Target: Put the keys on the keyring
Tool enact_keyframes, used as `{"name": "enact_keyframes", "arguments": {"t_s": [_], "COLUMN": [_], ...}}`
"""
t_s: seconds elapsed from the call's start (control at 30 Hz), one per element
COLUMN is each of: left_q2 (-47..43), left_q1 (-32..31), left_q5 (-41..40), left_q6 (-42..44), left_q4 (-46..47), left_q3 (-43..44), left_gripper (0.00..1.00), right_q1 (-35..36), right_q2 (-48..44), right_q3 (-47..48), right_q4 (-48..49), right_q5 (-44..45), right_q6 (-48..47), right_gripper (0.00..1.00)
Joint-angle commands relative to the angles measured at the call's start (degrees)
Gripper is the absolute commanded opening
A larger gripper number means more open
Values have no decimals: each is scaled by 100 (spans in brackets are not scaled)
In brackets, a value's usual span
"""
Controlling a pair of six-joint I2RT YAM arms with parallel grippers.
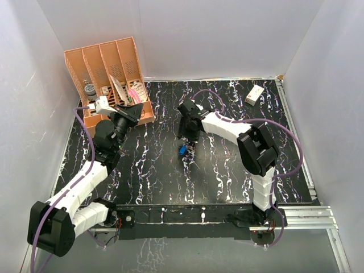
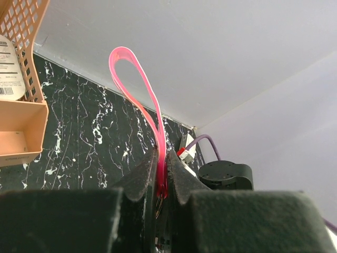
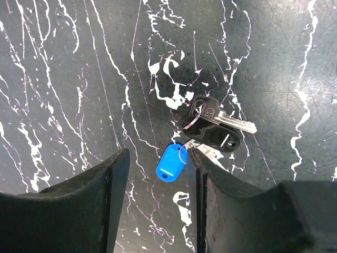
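The keys lie in a small bunch on the black marbled table: a blue-headed one (image 3: 172,161) and a dark-headed one with a silver blade (image 3: 213,126), joined by thin wire rings. From above they show as a blue speck (image 1: 182,151) under the right arm. My right gripper (image 3: 157,168) hangs open just above them, the blue head between its fingers, nearer the right one. The keyring (image 2: 136,89), a pink-red strap loop, stands up from my left gripper (image 2: 162,161), which is shut on its lower end near the orange rack.
An orange slotted rack (image 1: 111,77) with papers and small items stands at the back left, close to the left gripper (image 1: 126,116). A small white box (image 1: 254,94) lies at the back right. White walls enclose the table.
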Motion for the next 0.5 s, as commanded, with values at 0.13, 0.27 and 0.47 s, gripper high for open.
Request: {"name": "enact_keyframes", "arguments": {"t_s": [0.13, 0.27, 0.47], "left_q2": [-283, -291, -285], "left_q1": [15, 14, 15], "left_q5": [-12, -3, -8], "left_q6": [116, 125, 134], "left_q4": [73, 77, 67], "left_q3": [-63, -62, -53], "left_gripper": [0, 0, 0], "right_q1": [-35, -84, -167], "right_q2": [31, 80, 100], "right_q3": [-201, -199, -243], "right_q4": [401, 407, 502], "right_q5": [99, 134, 162], "right_q6": [283, 287, 285], "right_gripper": [40, 38, 37]}}
